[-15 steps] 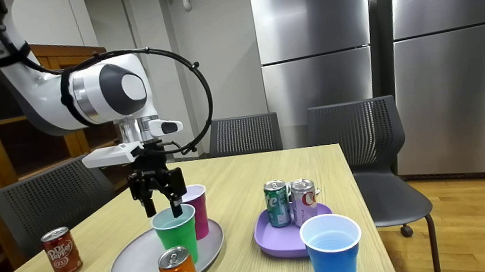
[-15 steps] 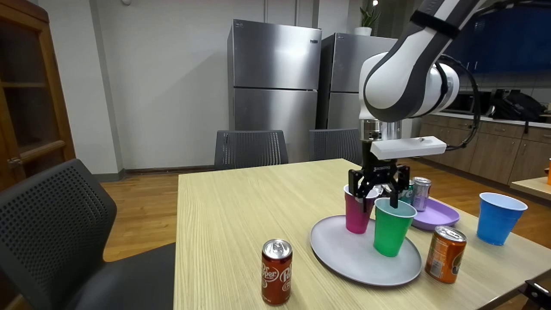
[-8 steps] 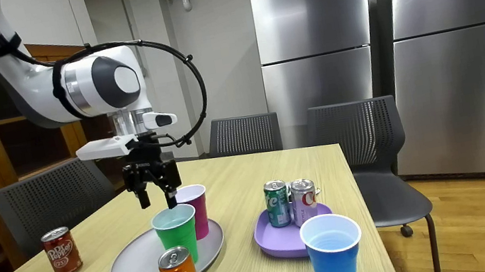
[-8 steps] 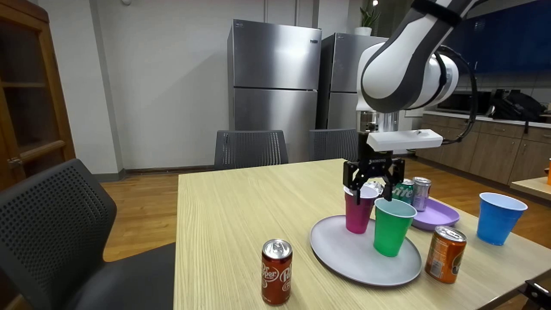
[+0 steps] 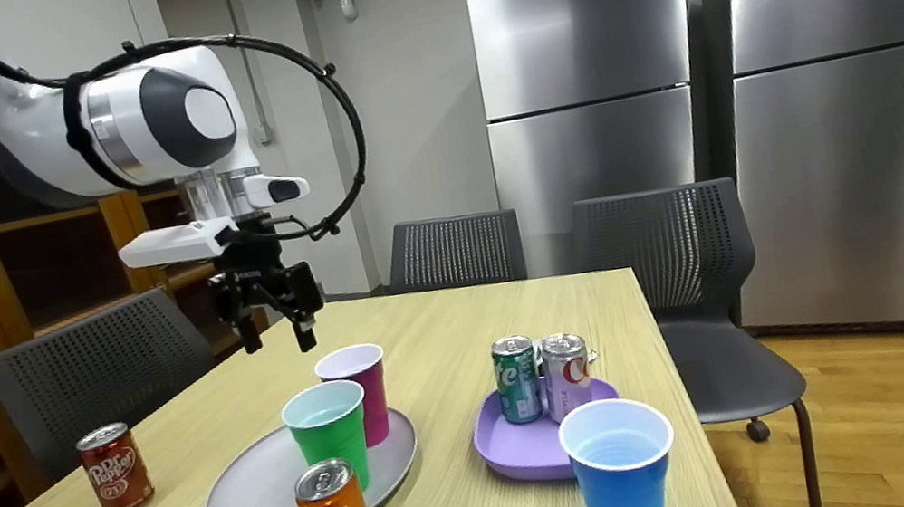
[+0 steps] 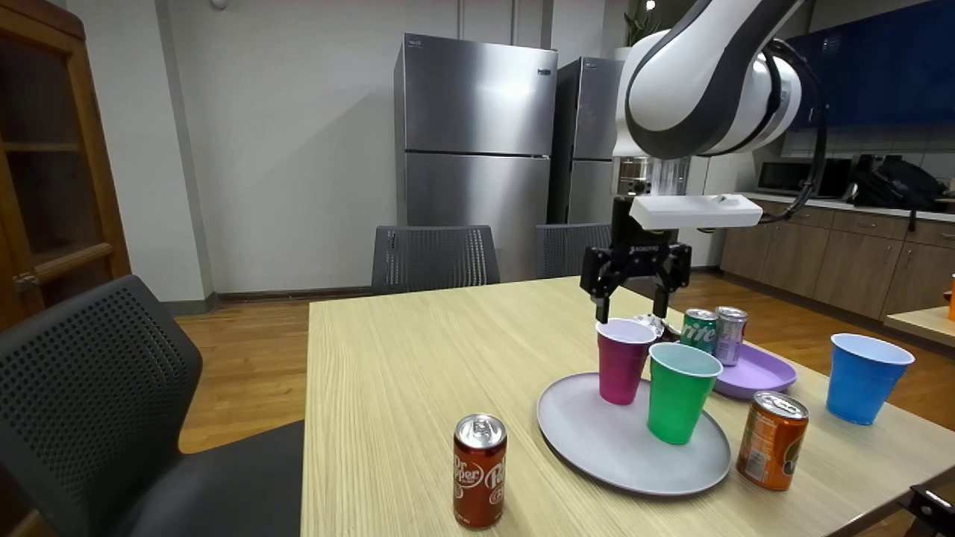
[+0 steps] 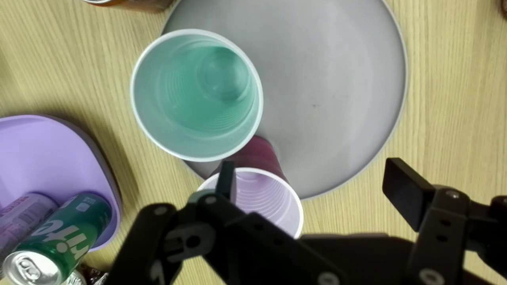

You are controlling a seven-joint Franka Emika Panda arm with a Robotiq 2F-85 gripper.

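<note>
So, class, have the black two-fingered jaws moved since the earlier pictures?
Yes: the jaws have risen in both exterior views, away from the tapered green plastic cup, itself unmoved.

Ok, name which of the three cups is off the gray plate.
The blue cup: it stands on the table, whereas the green cup and magenta cup stand on the gray plate.

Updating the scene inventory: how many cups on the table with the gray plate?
3: green cup and magenta cup, both on the gray plate; blue cup standing on the table near the purple tray. Any cup nested inside these could be hidden.
</note>
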